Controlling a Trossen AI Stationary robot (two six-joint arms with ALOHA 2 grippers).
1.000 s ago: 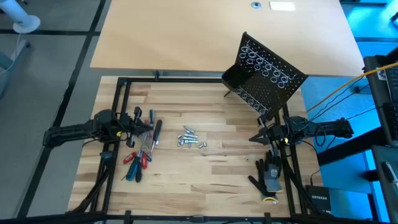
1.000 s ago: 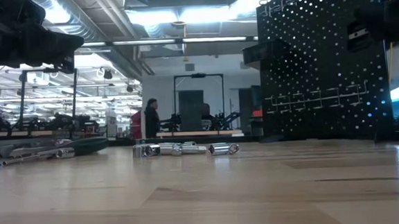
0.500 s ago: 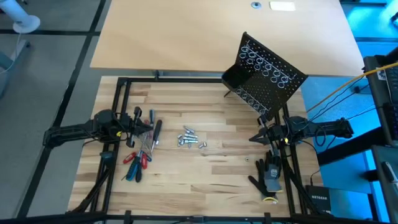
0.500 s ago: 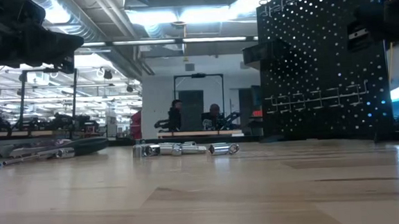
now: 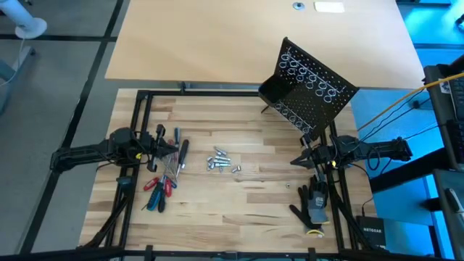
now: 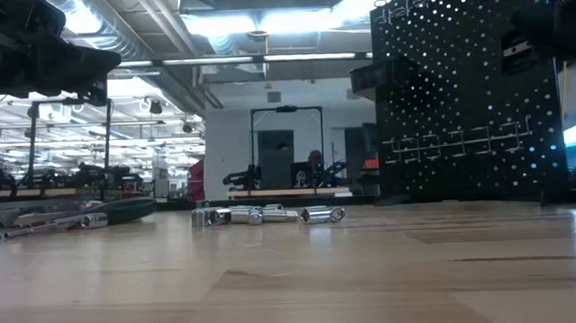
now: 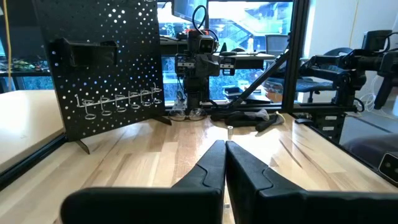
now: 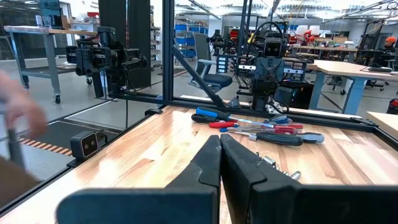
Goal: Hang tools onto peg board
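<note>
The tools (image 5: 165,174), screwdrivers with red, blue and black handles, lie in a loose heap on the table's left part and also show in the right wrist view (image 8: 264,127). Small silver bits (image 5: 221,161) lie near the middle (image 6: 266,215). The black peg board (image 5: 308,90) stands on thin legs at the far right (image 7: 106,68), its wire rings bare. My left gripper (image 7: 224,146) is shut, level above the table beside the heap (image 5: 176,148). My right gripper (image 8: 219,140) is shut, level at the right (image 5: 293,161), below the board.
A black-and-grey glove (image 5: 313,203) lies at the near right, under my right arm. A black frame (image 5: 145,94) runs around the wooden top. A large pale tabletop (image 5: 217,36) lies beyond the far edge. Bare wood lies between bits and board.
Both arms have kept still and nothing on the table has moved. Only a person far back in the room has walked across.
</note>
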